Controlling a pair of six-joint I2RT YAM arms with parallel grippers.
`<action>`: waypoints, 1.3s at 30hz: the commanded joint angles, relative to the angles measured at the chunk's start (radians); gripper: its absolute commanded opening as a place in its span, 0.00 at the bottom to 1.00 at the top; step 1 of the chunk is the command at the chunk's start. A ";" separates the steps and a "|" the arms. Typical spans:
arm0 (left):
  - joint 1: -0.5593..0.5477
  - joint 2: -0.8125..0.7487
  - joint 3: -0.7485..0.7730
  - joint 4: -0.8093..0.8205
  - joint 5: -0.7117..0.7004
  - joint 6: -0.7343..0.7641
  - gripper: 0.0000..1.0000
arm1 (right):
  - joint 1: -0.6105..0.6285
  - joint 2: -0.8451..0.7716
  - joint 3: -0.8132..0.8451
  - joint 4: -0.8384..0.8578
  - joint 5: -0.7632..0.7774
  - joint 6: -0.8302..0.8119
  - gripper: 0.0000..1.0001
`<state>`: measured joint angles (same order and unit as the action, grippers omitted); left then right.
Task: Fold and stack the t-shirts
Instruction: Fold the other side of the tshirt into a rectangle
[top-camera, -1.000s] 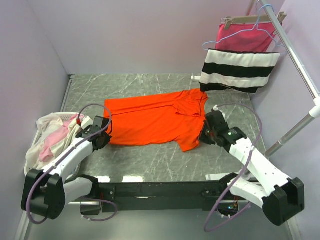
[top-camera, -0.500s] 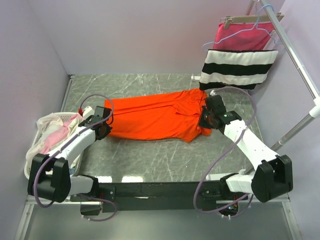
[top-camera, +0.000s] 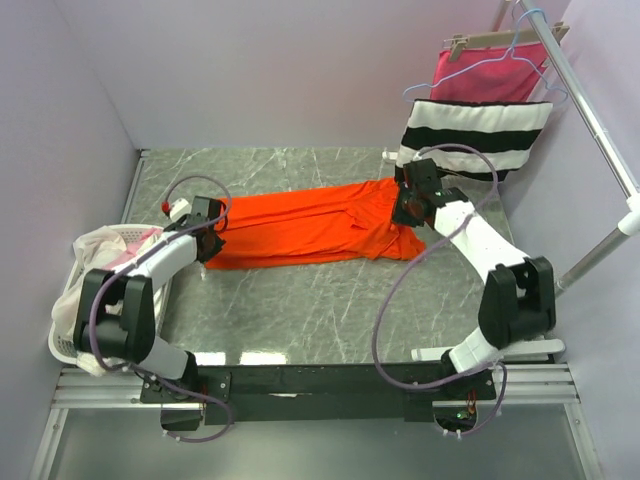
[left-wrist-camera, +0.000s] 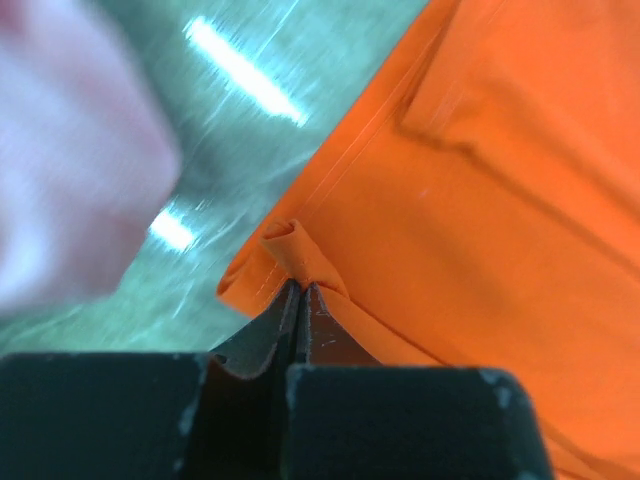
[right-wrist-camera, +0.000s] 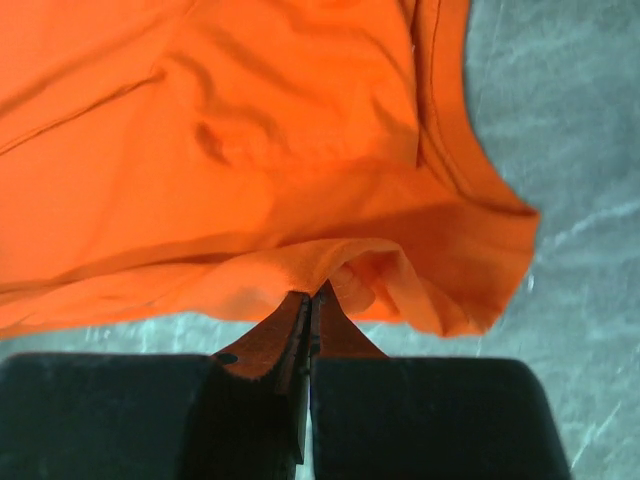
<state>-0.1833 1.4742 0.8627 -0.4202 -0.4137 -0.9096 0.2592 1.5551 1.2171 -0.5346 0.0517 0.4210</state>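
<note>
The bright orange-red t-shirt (top-camera: 310, 228) lies stretched across the back of the grey marble table (top-camera: 320, 310), folded lengthwise into a narrow band. My left gripper (top-camera: 212, 232) is shut on its left hem corner (left-wrist-camera: 285, 240). My right gripper (top-camera: 405, 212) is shut on a fold of the shirt's right end (right-wrist-camera: 330, 265), next to the collar. Cream-white and pale pink shirts (top-camera: 100, 262) lie heaped in a white basket (top-camera: 62, 335) at the left edge.
A pink cloth and a separate one with broad black and white stripes (top-camera: 470, 140) hang from a metal rail (top-camera: 590, 110) at the back right, close behind my right gripper. Lilac walls close in the table on three sides.
Both grippers have carried the shirt's near edge towards the back wall, folding it over. The orange shirt is now a narrower band. Both arms reach further back.
</note>
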 joint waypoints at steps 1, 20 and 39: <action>0.016 0.086 0.103 0.055 0.000 0.047 0.01 | -0.021 0.117 0.119 0.018 0.000 -0.039 0.00; 0.065 0.253 0.185 0.037 0.010 0.072 0.01 | -0.069 0.483 0.527 -0.074 0.034 -0.030 0.00; 0.077 0.215 0.162 0.066 0.065 0.094 0.22 | -0.089 0.634 0.757 -0.076 -0.124 -0.074 0.26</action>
<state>-0.1135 1.6714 0.9855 -0.3958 -0.3588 -0.8463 0.1741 2.1517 1.9091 -0.6464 -0.0372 0.3614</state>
